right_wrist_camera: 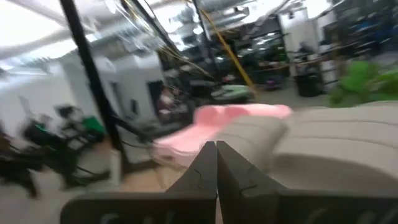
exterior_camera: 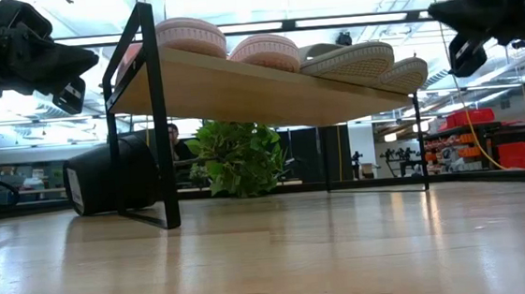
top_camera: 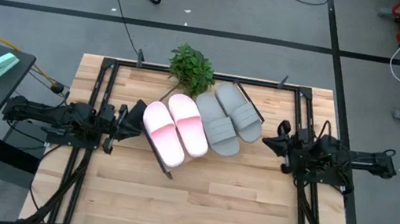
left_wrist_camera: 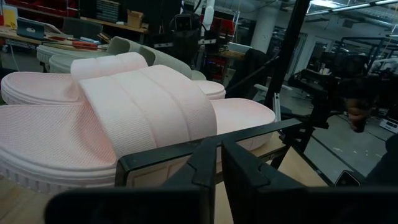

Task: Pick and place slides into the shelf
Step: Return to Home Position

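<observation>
Table [top_camera: 248,215]: bears shelf at centre, arms at either side.
Shelf [exterior_camera: 239,88]: level board on black frame, judged to display footwear; from above almost wholly covered.
Pink slides [top_camera: 175,130], grey slides [top_camera: 226,120]: all four side by side on shelf; placing judged complete. Low view shows edges only.
Plant [top_camera: 191,67]: behind shelf, partly masked.
Left gripper [top_camera: 134,116], right gripper [top_camera: 266,140]: flank shelf, fingers closed, empty, clear of slides.

You have two pale pink slides [top_camera: 176,131], their wide straps ribbed and their footbeds finely stippled. At their 2 o'clock sit two light grey slides [top_camera: 228,118]. The shelf [exterior_camera: 239,91] is light wood on black framing, and the plant [top_camera: 191,68] is green.
</observation>
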Robot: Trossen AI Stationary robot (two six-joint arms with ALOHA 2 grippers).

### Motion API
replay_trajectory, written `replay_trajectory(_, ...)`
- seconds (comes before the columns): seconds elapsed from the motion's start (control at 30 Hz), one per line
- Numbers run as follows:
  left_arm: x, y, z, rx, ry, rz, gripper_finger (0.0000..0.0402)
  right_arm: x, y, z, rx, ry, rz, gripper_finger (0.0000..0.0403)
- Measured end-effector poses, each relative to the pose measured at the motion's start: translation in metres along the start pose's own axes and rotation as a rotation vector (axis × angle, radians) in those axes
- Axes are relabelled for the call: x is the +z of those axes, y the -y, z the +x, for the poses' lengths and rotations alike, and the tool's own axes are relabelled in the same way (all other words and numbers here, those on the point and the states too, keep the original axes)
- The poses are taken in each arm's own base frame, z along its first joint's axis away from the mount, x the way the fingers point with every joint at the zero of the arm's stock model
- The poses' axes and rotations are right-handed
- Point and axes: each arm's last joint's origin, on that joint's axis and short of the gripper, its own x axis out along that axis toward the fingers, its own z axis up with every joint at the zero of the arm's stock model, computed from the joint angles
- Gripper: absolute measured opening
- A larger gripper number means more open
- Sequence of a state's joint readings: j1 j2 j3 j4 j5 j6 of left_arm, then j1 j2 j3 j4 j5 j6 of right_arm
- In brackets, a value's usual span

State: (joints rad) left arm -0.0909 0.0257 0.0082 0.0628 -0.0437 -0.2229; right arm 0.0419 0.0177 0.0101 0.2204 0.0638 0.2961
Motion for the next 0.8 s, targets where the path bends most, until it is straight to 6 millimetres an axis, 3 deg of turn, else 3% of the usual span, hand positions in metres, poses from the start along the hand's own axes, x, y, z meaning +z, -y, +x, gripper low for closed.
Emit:
replay_trajectory(0.4,0.0,0.0,0.0,0.0,0.0,0.0,0.0035,-0.015,0.006,-0.001,-0.083,-0.153,-0.129,0.0001)
replay_trajectory(0.8,0.0,0.0,0.0,0.0,0.0,0.0,0.0029,-0.016,0.006,-0.002,-0.07,-0.17,-0.188,0.0003)
